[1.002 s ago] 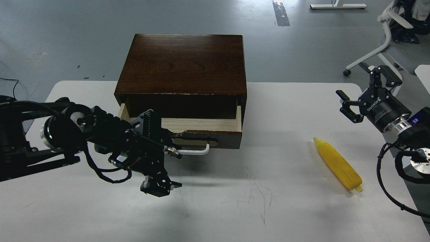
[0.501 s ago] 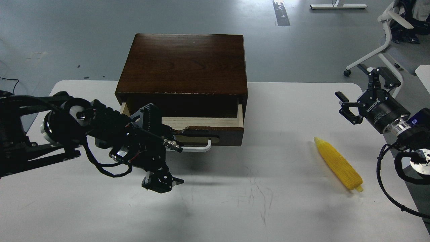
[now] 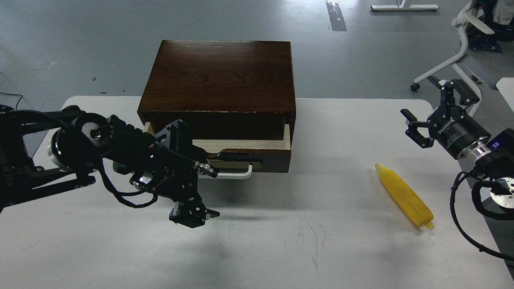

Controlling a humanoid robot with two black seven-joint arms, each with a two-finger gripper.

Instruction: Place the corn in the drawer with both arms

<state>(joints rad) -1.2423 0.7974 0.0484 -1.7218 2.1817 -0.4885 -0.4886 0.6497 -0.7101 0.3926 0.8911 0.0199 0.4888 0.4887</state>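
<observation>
The yellow corn (image 3: 403, 196) lies on the white table at the right, its tip pointing up-left. The dark wood cabinet (image 3: 219, 76) stands at the table's back, and its drawer (image 3: 269, 159) is pulled out a little, showing a strip of pale interior (image 3: 241, 143) and the white handle (image 3: 237, 175). My left arm lies across the drawer's left front, with its gripper (image 3: 192, 216) pointing down well above the table, left of and below the handle, holding nothing that I can see. Its fingers are too dark to tell apart. My right gripper (image 3: 431, 110) is open and empty, hovering above and right of the corn.
The white table (image 3: 321, 249) extends in front of the cabinet and between the drawer and the corn. An office chair (image 3: 461, 48) stands on the floor beyond the table's right rear corner. The table's right edge is close to the corn.
The drawer front has slid back toward the cabinet, so it is open less. My left gripper has risen slightly. The corn and the right gripper have barely moved.
</observation>
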